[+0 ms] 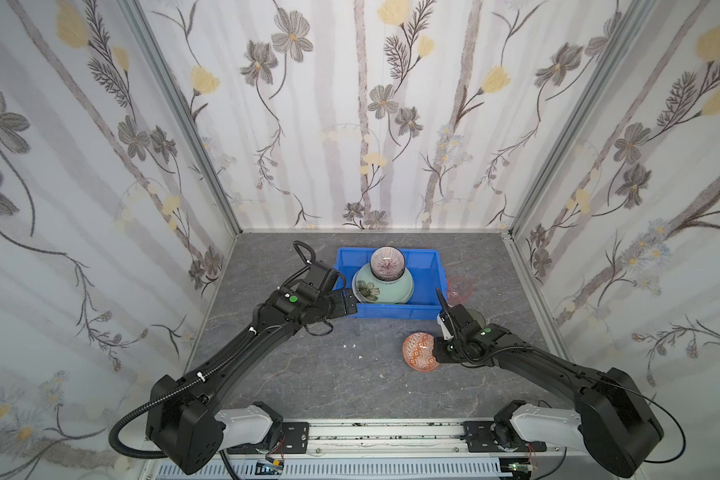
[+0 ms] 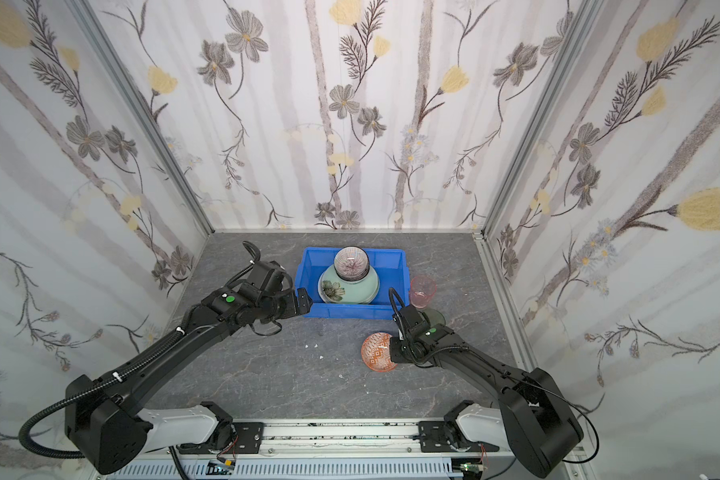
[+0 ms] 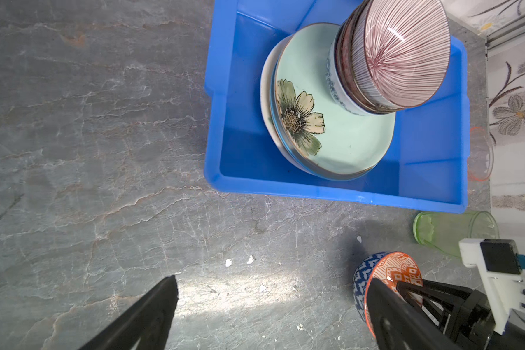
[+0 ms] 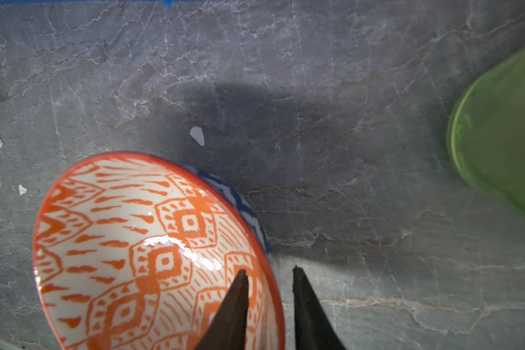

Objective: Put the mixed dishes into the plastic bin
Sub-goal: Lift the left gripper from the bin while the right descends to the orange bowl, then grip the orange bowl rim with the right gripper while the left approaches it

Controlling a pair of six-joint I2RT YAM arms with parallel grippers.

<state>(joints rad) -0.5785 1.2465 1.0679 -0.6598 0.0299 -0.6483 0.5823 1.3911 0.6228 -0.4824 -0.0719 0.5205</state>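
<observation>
Fingers of my right claw [image 4: 270, 272] are close together around the rim of the orange bowl [image 4: 140, 242], one finger inside it and one outside. I cannot tell if they are squeezing it yet. The bowl is on the worktop [image 1: 287, 374], out in front of the blue bin [image 1: 391, 311] and toward the right side. It looks a bit tipped up. The green tumbler [image 3: 455, 233] is near it, closer to the bin's front right corner. The pink tumbler [image 1: 459, 288] stands on the worktop just beside the bin's right wall. My left claw [image 3: 273, 278] is wide open and holds nothing. It hangs by the bin's front left corner.

The bin sits near the middle of the worktop's back edge. Inside it is the mint green plate [image 1: 375, 289] with the flower, lying on top of paler plates. A stack of bowls sits on that plate, with the striped bowl [image 1: 387, 259] on top.

So I think most of the job is done. Three things are not in the bin: the orange bowl and the two tumblers.
</observation>
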